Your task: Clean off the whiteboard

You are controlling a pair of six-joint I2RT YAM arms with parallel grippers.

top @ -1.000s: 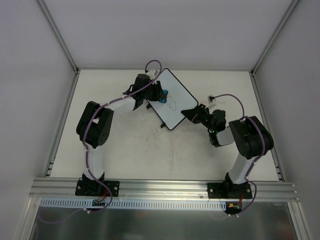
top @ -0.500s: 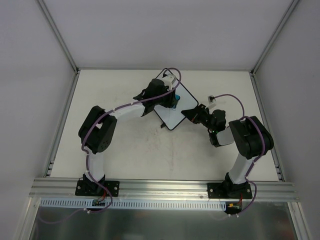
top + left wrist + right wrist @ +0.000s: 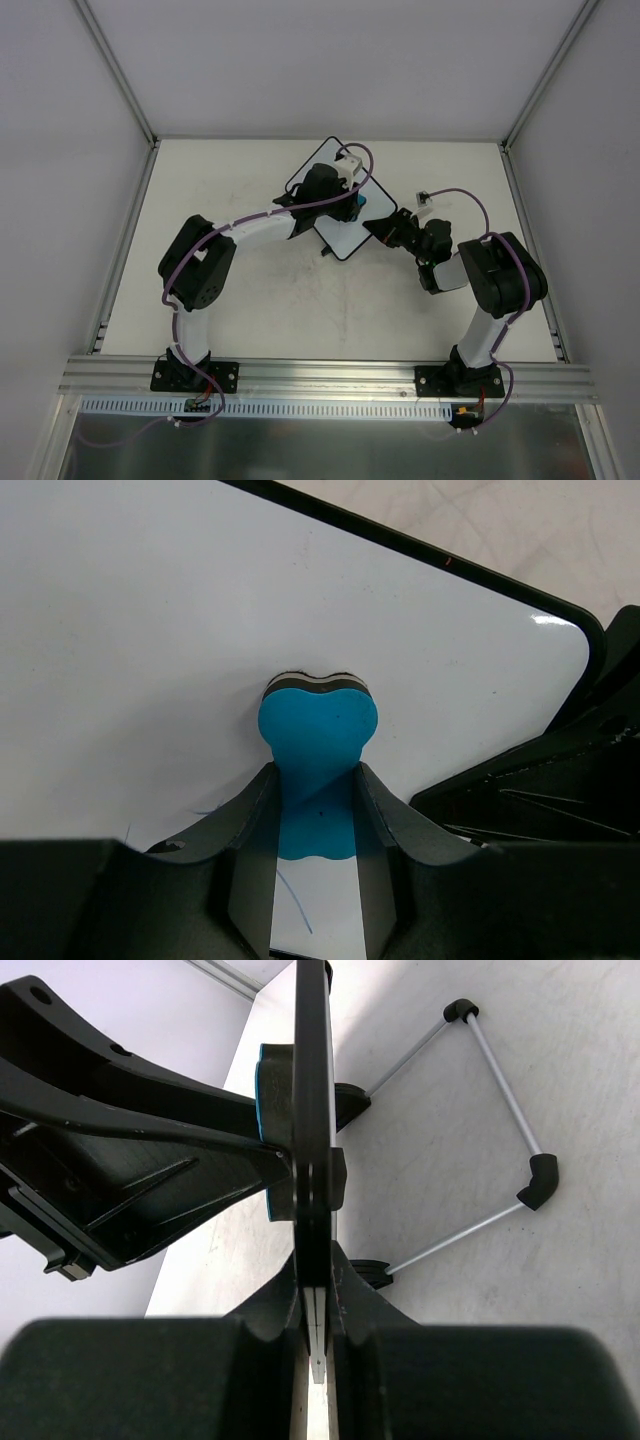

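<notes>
The whiteboard [image 3: 343, 236] sits at the far middle of the worktop [image 3: 250, 300], turned diagonally so one corner points toward the near edge. The left claw [image 3: 318, 780] is closed on a blue eraser [image 3: 318, 720]. Its two dark fingers [image 3: 262, 792] pinch the block from both sides, and the eraser's dark felt face is pressed against the white surface near the board's right-hand corner. A few thin blue pen strokes [image 3: 296, 901] show on the board just beside the claw. The right claw [image 3: 315, 1295] is closed on the whiteboard's right edge, with the board seen edge-on between its fingers in the right wrist view.
</notes>
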